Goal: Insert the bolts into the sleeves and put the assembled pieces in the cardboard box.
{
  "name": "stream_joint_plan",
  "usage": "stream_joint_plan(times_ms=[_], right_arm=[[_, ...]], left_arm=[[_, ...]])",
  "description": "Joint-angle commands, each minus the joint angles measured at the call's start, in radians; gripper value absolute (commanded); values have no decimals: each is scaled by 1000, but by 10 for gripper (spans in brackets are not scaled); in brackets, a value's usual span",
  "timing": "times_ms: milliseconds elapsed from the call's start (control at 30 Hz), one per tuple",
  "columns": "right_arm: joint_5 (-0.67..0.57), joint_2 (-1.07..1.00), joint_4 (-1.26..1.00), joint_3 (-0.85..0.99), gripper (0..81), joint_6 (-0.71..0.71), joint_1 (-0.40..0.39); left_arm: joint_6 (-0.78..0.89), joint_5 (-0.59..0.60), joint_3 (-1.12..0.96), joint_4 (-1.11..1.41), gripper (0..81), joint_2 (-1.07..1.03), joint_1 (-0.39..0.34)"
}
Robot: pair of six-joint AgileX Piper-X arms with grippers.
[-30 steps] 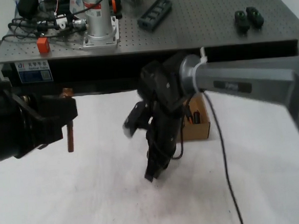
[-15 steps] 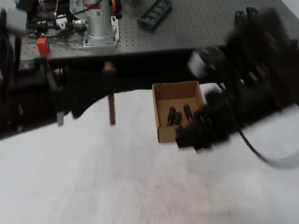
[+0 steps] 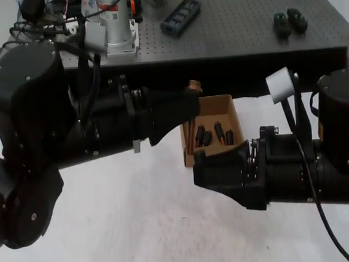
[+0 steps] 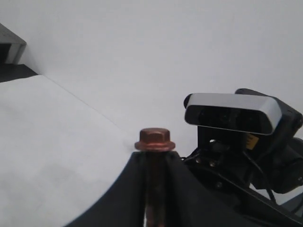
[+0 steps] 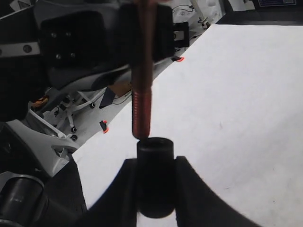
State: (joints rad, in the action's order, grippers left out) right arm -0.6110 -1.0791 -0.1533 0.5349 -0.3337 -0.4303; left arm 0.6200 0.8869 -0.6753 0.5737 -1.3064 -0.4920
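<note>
Nearest, the right claw [image 5: 155, 163] is clenched on a short black cylindrical sleeve [image 5: 155, 184], one finger on each side, with the sleeve's open mouth standing clear of the fingertips. Over the white cloth-covered desk [image 3: 139, 229] this claw lies toward 5 o'clock and points to 9.

Just beyond, at its 11 o'clock, the left claw [image 4: 154, 163] is gripping a copper-coloured hex-head bolt [image 4: 155, 140] by the shank right under the head. The bolt hangs upright, head up. Its threaded tip is at the sleeve's mouth; whether it has entered cannot be told.

Directly behind the bolt, at 12 o'clock from the right claw, sits a small brown cardboard box [image 3: 215, 103] holding four finished sleeve-and-bolt pieces [image 3: 218, 130].

Farthest, a grey perforated metal plate [image 3: 244, 18] carries two small black parts [image 3: 289, 21] at 1 o'clock.
</note>
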Motion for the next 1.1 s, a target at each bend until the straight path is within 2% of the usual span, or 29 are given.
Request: stream_joint_plan(times_ms=[0, 367, 700, 1067], right_arm=[[10, 11, -32, 3, 8, -2, 3], [-62, 11, -25, 3, 8, -5, -3], [-62, -7, -164, 3, 8, -76, -3], [-47, -27, -217, 3, 8, -79, -3]], left_arm=[[16, -31, -10, 55, 7, -1, -5], [68, -49, -10, 145, 7, -3, -5], [84, -42, -10, 145, 7, -4, -5], [83, -8, -10, 145, 7, -4, -5]])
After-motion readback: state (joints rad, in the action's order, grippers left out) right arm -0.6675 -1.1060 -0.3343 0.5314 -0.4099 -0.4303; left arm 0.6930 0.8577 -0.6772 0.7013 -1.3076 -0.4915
